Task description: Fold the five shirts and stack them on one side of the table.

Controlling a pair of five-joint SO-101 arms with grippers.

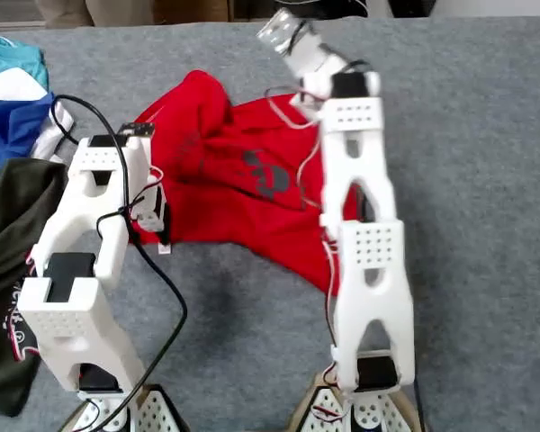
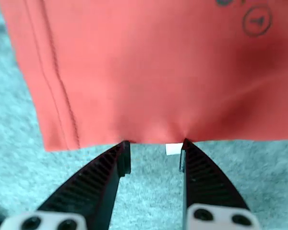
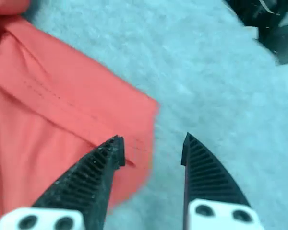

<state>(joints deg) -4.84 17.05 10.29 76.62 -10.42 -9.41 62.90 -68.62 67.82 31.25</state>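
The grey table (image 1: 486, 135) carries a red shirt (image 1: 243, 189) lying crumpled at its middle, with a heap of other shirts (image 1: 9, 225) at one edge beside the left arm. The left end effector (image 2: 154, 146) is released, its tips at the red shirt's hem with a small white tag (image 2: 173, 149) between them. The right end effector (image 3: 152, 139) is also released, straddling a corner of the shirt.

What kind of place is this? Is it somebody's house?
Probably a robot lab or workshop, not a home. Two white robot arms sit at a grey felt-covered table, over a spread-out red shirt, with more shirts piled at one side.
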